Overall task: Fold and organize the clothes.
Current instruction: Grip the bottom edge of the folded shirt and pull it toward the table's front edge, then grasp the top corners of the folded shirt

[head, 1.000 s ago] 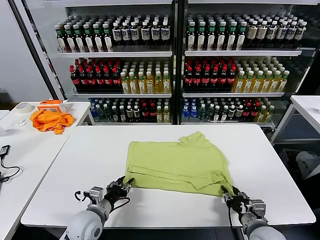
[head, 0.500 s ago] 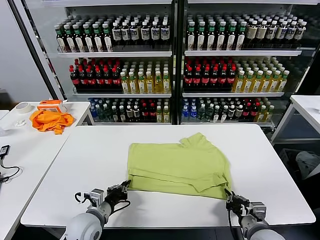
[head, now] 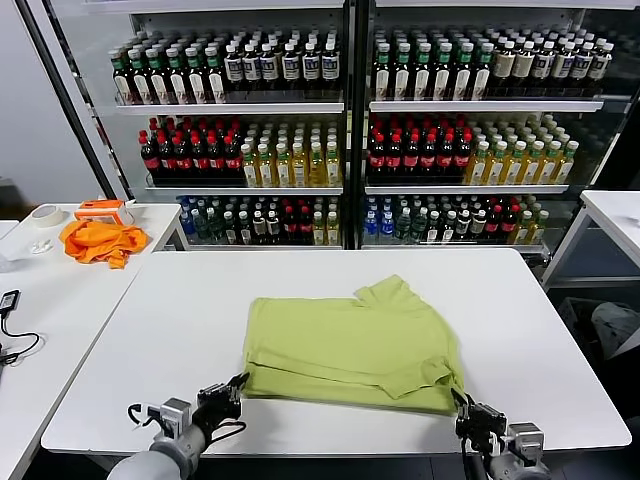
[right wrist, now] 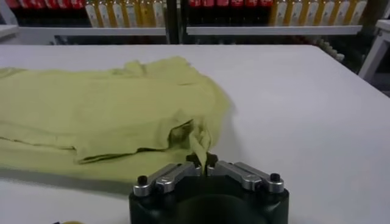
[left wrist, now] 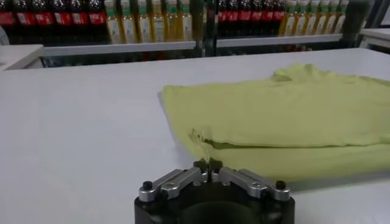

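While both arms sit at the near edge of the white counter (head: 150, 330) in the head view, the T-shirt (head: 350, 340) lies flat mid-counter, partly folded. Left claw (head: 232, 385) is on its near-left corner, right claw (head: 462, 402) on its near-right corner.

Left wrist: left claw (left wrist: 208, 164) pressed together, pinching the T-shirt (left wrist: 274, 112) hem.

Right wrist: right claw (right wrist: 202, 159) pinching a bunched corner of the T-shirt (right wrist: 97, 109).

Advice: lift both corners evenly, keep the hem taut, pull it toward the robot.
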Motion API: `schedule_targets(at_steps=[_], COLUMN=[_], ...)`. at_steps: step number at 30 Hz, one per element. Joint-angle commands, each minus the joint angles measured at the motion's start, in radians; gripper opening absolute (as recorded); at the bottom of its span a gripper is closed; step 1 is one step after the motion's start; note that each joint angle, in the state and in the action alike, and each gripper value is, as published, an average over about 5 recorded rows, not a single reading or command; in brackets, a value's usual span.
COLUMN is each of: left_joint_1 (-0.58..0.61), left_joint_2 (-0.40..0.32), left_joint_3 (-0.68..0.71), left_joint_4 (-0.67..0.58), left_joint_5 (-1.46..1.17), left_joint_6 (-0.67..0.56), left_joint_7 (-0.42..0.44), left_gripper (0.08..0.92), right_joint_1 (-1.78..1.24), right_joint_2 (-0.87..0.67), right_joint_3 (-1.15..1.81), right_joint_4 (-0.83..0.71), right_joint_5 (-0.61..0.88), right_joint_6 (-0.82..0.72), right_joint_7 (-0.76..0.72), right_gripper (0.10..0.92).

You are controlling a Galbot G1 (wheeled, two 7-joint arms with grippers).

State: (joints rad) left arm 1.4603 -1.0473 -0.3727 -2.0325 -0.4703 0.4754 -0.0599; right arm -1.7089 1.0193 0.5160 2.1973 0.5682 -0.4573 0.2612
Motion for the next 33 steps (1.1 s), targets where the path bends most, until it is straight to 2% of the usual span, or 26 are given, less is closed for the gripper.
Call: schedule_targets(at_steps=[1,12,15,18,23,27,33], left_joint_1=[0.129,0.185,0.181,0.170,0.135,0.080,-0.112], left_joint_2=[0.012,0.019,0.016,0.012,0.022,0.051,0.071], left_joint_3=[-0.062,-0.078,-0.075,-0.068,-0.071,-0.081,-0.022], left_joint_4=[-0.063,-0.110,-0.115,-0.129,-0.161,-0.154,-0.024], left_joint_5=[0.024,0.047,0.047,0.044,0.032,0.004,-0.121], left_joint_6=[-0.030,-0.034,-0.031,-0.025,-0.009,-0.001,-0.035], left_joint_7=[0.016,-0.003,-0.015,-0.029,-0.047,-0.052,-0.044], left_gripper=[0.084,0.084,0.084,0.119,0.260,0.372,0.546], right_joint_1=[-0.090,-0.095,-0.099,-0.104,-0.103,-0.036,0.260], right_joint_2=[0.005,0.019,0.014,0.012,0.006,-0.024,-0.066], right_joint_3=[0.005,-0.037,-0.024,-0.003,0.040,0.073,-0.031], right_joint_4=[0.036,0.048,0.057,0.084,0.174,0.221,0.086], right_joint_5=[-0.031,-0.075,-0.077,-0.080,-0.116,-0.095,-0.030], right_joint_6=[0.014,0.018,0.015,-0.001,-0.100,-0.119,-0.118], right_joint_7=[-0.011,-0.006,-0.008,0.001,0.051,0.049,0.075], right_gripper=[0.125,0.128,0.174,0.259,0.406,0.519,0.692])
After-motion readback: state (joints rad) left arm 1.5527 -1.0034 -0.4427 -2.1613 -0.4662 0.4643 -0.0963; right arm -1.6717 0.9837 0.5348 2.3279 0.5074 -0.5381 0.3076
